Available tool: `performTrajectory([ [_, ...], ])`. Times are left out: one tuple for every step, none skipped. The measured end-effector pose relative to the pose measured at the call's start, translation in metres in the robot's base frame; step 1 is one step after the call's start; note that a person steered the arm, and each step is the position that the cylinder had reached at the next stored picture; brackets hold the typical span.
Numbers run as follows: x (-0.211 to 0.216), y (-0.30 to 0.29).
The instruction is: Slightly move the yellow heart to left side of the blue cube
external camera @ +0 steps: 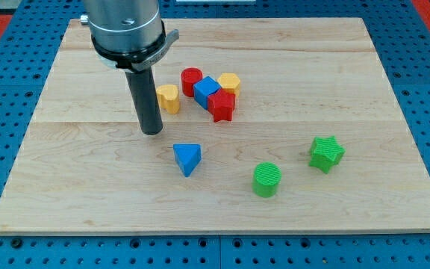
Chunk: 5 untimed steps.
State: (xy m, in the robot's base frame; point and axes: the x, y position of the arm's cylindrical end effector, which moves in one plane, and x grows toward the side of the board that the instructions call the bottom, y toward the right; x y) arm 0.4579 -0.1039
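Note:
The yellow heart (169, 98) lies on the wooden board (88, 187), left of the blue cube (207, 90) with a small gap between them. My tip (151, 132) rests on the board just below and left of the yellow heart, not touching it. The blue cube sits in a tight cluster with a red cylinder (191, 79) at its upper left, a yellow hexagonal block (229, 83) at its upper right and a red star (222, 106) at its lower right.
A blue triangle (187, 158) lies below my tip toward the view's bottom. A green cylinder (266, 179) and a green star (325, 153) sit at the lower right. The arm's grey housing (125, 30) hangs over the board's upper left.

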Motion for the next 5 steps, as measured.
performTrajectory([
  [-0.005, -0.004],
  [-0.021, -0.004],
  [-0.031, 0.005],
  [-0.034, 0.030],
  [-0.034, 0.030],
])
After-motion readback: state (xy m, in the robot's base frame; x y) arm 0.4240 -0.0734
